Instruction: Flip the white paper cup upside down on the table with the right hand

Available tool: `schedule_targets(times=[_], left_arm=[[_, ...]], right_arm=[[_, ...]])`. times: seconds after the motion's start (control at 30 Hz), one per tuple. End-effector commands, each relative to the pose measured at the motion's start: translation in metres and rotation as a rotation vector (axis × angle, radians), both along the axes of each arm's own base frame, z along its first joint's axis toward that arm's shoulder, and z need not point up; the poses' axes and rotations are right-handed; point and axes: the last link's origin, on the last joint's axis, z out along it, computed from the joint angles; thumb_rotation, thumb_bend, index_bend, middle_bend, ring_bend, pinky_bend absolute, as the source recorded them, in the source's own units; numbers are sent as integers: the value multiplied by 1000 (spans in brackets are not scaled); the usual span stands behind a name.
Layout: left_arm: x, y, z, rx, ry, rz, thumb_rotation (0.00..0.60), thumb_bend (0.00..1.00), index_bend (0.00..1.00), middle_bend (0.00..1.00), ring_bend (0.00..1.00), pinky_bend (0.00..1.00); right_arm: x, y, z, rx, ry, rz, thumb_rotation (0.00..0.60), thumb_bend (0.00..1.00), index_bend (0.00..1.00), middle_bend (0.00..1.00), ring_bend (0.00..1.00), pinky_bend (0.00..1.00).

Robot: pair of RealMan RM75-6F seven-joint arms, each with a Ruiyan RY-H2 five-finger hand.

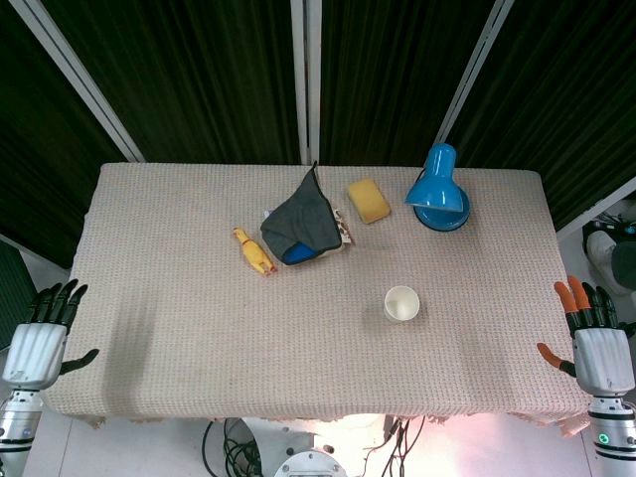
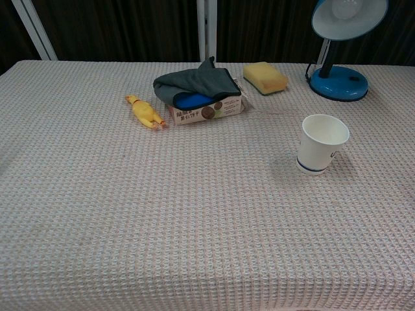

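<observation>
The white paper cup (image 1: 401, 303) stands upright, mouth up, right of the table's middle; in the chest view the cup (image 2: 321, 144) shows a blue band near its base. My right hand (image 1: 598, 343) hangs off the table's right edge near the front corner, fingers apart and holding nothing, well to the right of the cup. My left hand (image 1: 42, 336) sits off the left edge, fingers spread, empty. Neither hand appears in the chest view.
Behind the cup stand a blue desk lamp (image 1: 438, 189) and a yellow sponge (image 1: 369, 200). A grey cloth (image 1: 303, 224) lies over a small box (image 2: 207, 110), with a yellow rubber chicken (image 1: 254, 251) to its left. The woven tablecloth (image 1: 199, 328) covers the table.
</observation>
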Motion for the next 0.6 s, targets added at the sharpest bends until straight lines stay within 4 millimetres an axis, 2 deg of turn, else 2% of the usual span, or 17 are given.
schedule_targets(times=[0.03,0.4,0.5,0.6], left_arm=[[0,-1,0,-6,-3,1,600,85,35,7,0,89],[4,0,1,-12,-10,-13,600,84,35,7,0,88],[3,0,1,-13,-12,-8,600,84,35,7,0,88],[2,1,0,-19,-20,2,600,84,35,7,0,88]], right_arm=[[0,0,0,6,-4,-3,600,24,0,0,0,0],[5,-5,-3,73,11,-1,600,23,0,0,0,0],[12,-12,-6,106,23,12,600,23,0,0,0,0],[31,-24,-11,188,71,52,600,23,0,0,0,0]])
